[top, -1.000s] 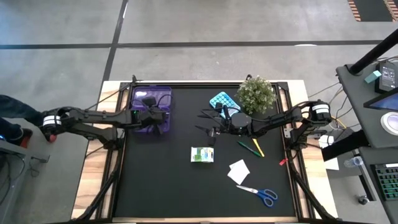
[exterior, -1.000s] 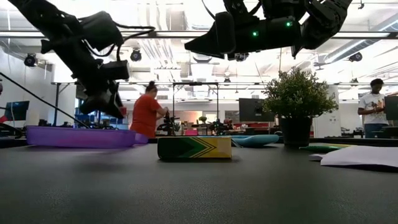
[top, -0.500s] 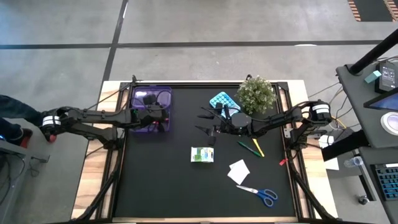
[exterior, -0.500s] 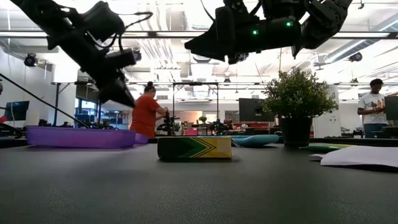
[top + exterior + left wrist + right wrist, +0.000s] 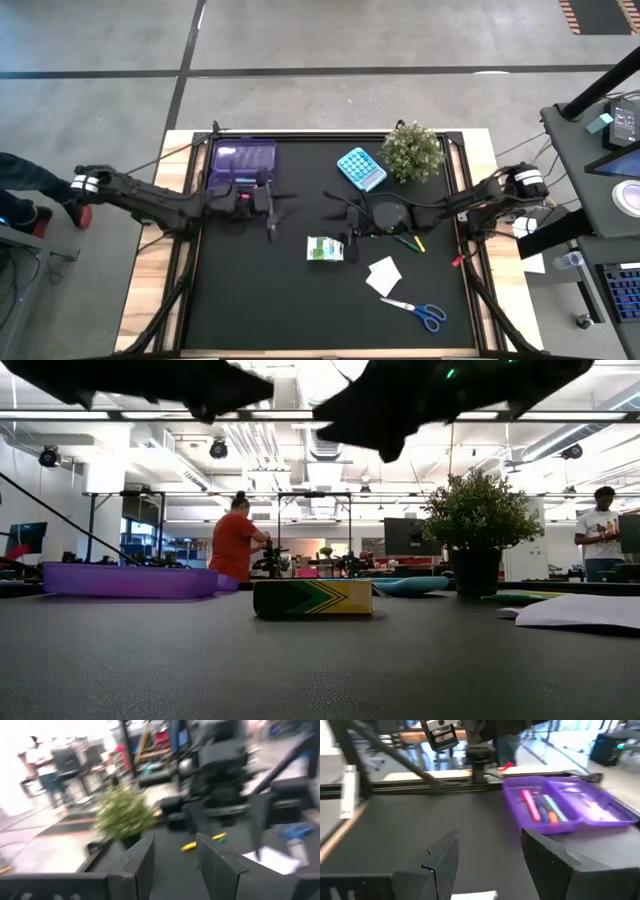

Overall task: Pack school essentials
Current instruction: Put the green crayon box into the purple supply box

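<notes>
My left gripper (image 5: 283, 207) hangs open above the table just right of the purple case (image 5: 243, 160), pointing level toward the right, with nothing between its fingers (image 5: 142, 862). Facing it, my right gripper (image 5: 335, 215) is also open and holds nothing. It hangs above and just behind the green-white pack (image 5: 326, 248), which lies flat on the mat. The case (image 5: 560, 807) holds a pink pen (image 5: 530, 805) and a blue pen (image 5: 551, 809). A green and a yellow pen (image 5: 410, 240), a paper square (image 5: 383, 275) and scissors (image 5: 415, 312) lie on the mat.
A potted plant (image 5: 412, 150) and a light blue keypad-like object (image 5: 360, 167) stand at the far right. The two grippers face each other closely at mid-table. Bare black mat (image 5: 250, 300) spreads over the near left. People stand in the room beyond.
My left gripper has come out from over the purple case, moving toward the table's right and near side. It has risen and tipped from pointing down to level. My right gripper has shifted toward the near edge, closer to the green-white pack, rolling a little.
</notes>
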